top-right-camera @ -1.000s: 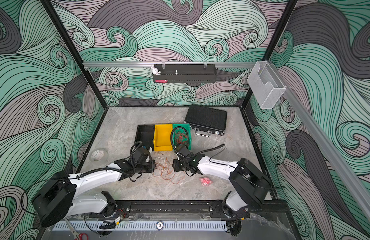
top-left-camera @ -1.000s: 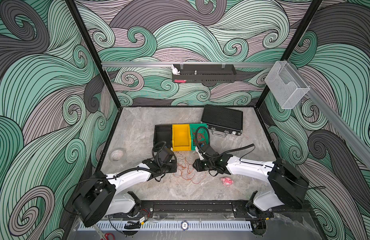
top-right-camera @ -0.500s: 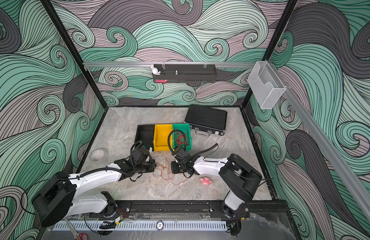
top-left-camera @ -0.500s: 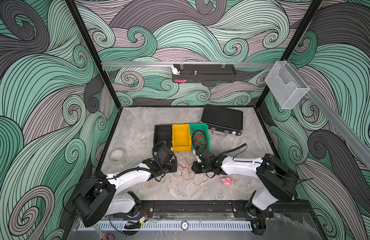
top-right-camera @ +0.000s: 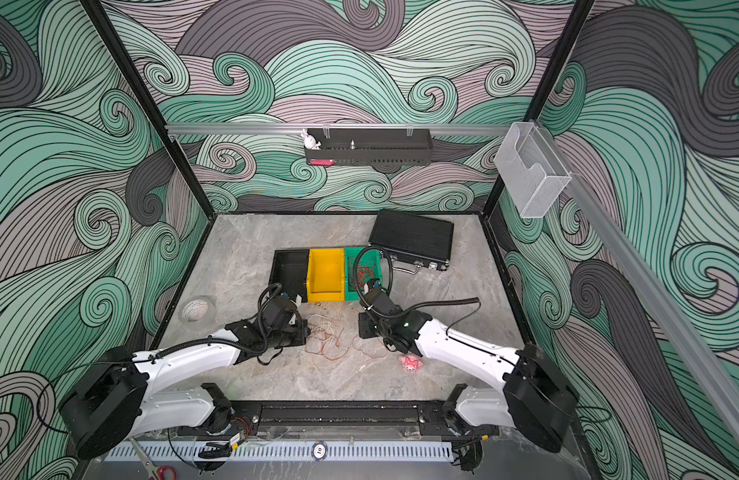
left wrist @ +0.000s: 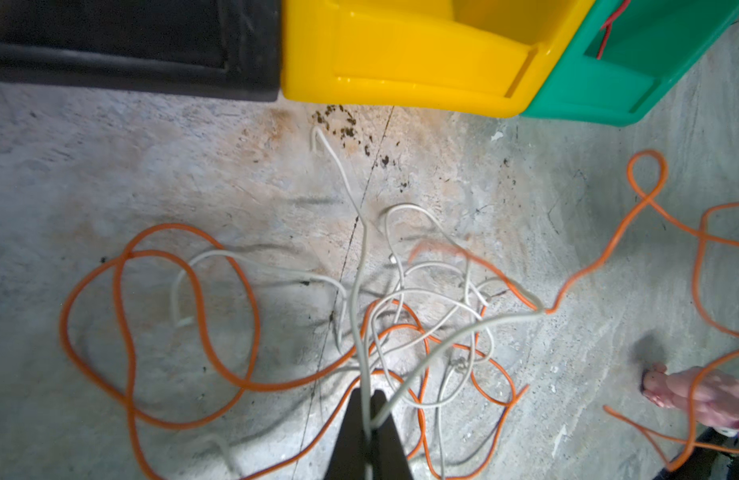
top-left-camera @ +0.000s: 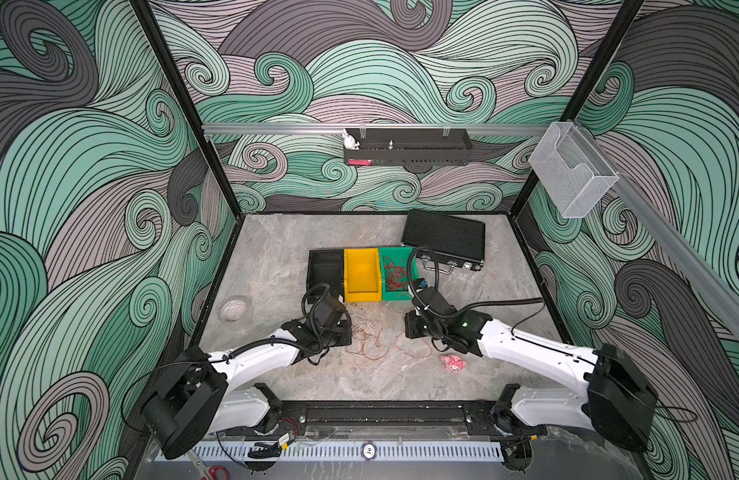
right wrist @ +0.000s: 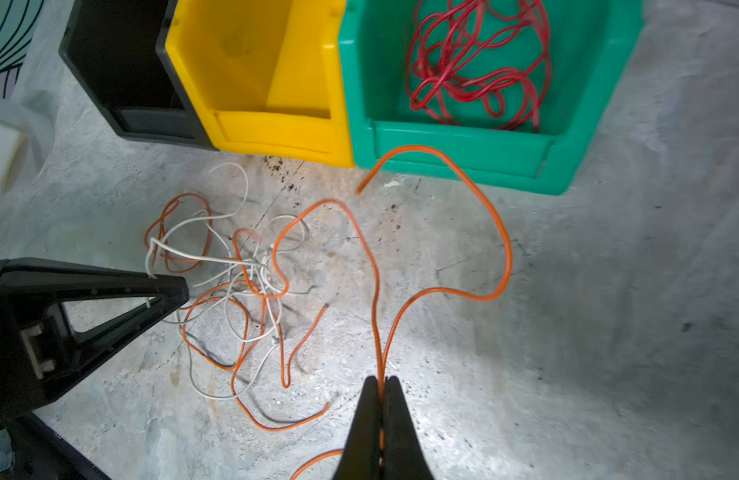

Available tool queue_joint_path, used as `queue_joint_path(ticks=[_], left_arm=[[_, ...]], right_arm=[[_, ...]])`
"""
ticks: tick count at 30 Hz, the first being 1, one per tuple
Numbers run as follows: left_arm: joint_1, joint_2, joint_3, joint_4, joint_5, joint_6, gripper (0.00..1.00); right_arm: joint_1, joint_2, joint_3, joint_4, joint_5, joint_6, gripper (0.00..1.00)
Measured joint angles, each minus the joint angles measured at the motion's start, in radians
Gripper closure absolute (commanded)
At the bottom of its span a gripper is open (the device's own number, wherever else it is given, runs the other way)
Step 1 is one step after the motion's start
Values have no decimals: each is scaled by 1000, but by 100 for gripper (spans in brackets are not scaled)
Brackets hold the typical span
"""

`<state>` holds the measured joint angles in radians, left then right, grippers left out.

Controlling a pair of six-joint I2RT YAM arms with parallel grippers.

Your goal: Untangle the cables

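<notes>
Left gripper (left wrist: 370, 405) has its jaws pinched together on a white cable (left wrist: 361, 266); two white strands run out from the tips into the knot. Right gripper (right wrist: 381, 386) is likewise fully closed, on an orange cable (right wrist: 503, 249). Both legs of a big orange loop come straight out of its tips, and the loop's free end lies just in front of the green bin (right wrist: 463, 145). Both grippers sit low over the surface (top-left-camera: 276, 257) around its middle, tips toward each other but apart, with the cables (top-left-camera: 370, 338) between them. Nearest the front edge is a pink plush toy (top-left-camera: 454, 362), on the near side of the right gripper, with an orange strand running close by it. Next comes the tangle: white and orange loops cross many times, densest just off the left gripper's tips, and orange loops spread out flat to both sides. Cannot tell which strand lies over which in the knot. Tape roll (top-left-camera: 235, 309) sits by the left edge, well apart from the cables. Farther back are three bins in a row, touching side by side: black bin (top-left-camera: 324, 266), yellow bin (top-left-camera: 361, 272), then the green one. Red cable (right wrist: 476, 70) is bundled inside the green bin, apart from the tangle. Black case (top-left-camera: 442, 239) lies flat and closed near the far right corner, behind the green bin.
</notes>
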<state>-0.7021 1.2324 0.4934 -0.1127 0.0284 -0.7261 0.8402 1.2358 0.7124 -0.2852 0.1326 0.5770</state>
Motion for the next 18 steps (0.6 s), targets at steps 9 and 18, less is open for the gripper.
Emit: queue_joint_path(ticks=[9, 18], left_arm=[[1, -14, 0, -4, -6, 0, 100], [2, -26, 0, -7, -11, -1, 100]], right_arm=[[-144, -237, -19, -157, 80, -47, 100], [-263, -378, -10, -250, 62, -112, 100]])
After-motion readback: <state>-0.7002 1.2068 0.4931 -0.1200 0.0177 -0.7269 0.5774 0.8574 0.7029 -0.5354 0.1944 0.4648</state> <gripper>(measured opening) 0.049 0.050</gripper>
